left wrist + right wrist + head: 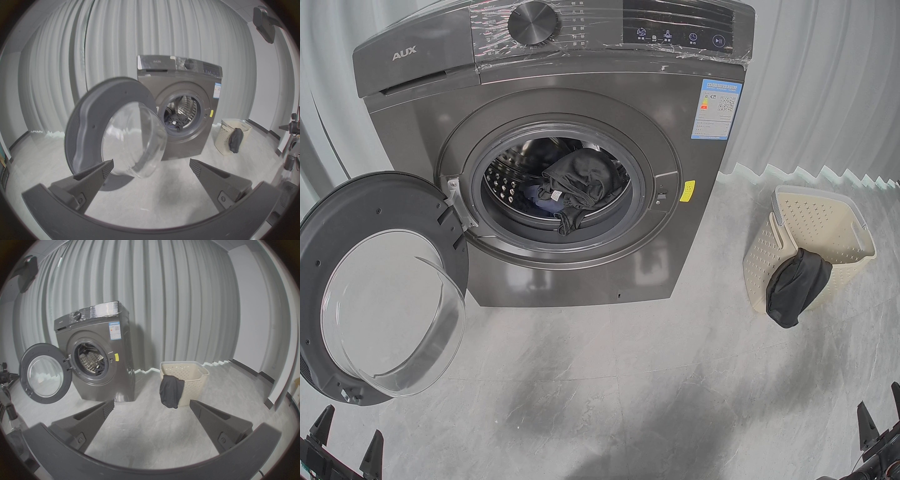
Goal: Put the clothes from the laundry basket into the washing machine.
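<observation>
A grey front-loading washing machine [562, 100] stands ahead with its round door [381, 287] swung wide to the left. Dark clothes [578, 184] lie in the drum, one piece drooping over the rim. To the right on the floor stands a cream laundry basket [822, 225] with a black garment [797, 284] hanging over its front edge. My left gripper [347, 440] is low at the bottom left, open and holding nothing. My right gripper [878, 419] is low at the bottom right, open too, well short of the basket [184, 372] and its garment [171, 391].
Bare grey floor [625, 387] spreads between me and the machine. The open door [115, 128] juts out into the left side of that space. Pleated white curtains [825, 81] line the wall behind.
</observation>
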